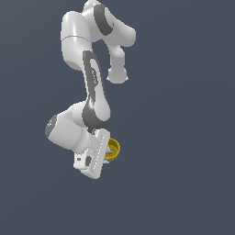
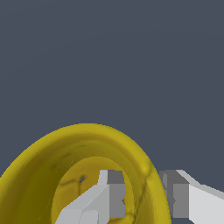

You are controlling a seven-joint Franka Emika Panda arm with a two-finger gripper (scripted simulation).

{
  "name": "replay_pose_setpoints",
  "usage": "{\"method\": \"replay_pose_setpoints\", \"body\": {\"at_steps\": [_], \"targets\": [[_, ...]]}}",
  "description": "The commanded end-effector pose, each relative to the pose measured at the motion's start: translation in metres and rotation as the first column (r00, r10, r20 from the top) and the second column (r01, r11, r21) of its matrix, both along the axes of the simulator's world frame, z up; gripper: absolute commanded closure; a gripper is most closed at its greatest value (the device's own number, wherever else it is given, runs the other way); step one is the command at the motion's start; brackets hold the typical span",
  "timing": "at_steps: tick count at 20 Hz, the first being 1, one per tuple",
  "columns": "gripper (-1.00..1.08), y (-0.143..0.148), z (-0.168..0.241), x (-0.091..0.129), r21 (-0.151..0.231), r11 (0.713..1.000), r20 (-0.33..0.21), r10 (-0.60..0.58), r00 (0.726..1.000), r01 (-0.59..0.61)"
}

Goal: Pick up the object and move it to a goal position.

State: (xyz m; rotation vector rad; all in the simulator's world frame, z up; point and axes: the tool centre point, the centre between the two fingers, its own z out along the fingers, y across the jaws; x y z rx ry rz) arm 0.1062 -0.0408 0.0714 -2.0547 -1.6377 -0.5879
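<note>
Where the yellow cup (image 2: 52,175) fills the wrist view, its thick rim arcs over a hollow interior that holds nothing but one gripper finger (image 2: 103,199); the other finger (image 2: 183,197) lies just outside the wall, so the cup's wall sits between the two. The gripper (image 1: 109,151) is thus narrowed onto that single wall, one pad inside and one outside, both apparently touching it, rather than spanning the whole cup. In the exterior view the cup shows as a small yellow ring touching the gripper's tip, on the exterior view's right of the white hand, below the arm (image 1: 94,87). Only plain dark grey background surrounds the cup; whether it rests on a surface or is already lifted cannot be told, and no goal marker is visible. Judged from this, the step in hand is carrying the gripped cup toward the goal. Done well, the pinch keeps firm pressure on the wall and the wrist moves smoothly, since a one-wall hold could let the cup pivot or slip.
</note>
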Motion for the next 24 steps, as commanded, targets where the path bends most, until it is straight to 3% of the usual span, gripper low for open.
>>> {"method": "replay_pose_setpoints", "body": {"at_steps": [1,12,24], "targets": [[1.08,0.0,-0.001,0.0,0.0,1.0,0.0,-0.001,1.0,0.001],[1.08,0.001,0.006,0.003,0.0,1.0,0.001,0.0,1.0,0.0],[1.08,0.011,0.068,0.033,-0.001,1.0,0.0,0.0,1.0,0.0]]}}
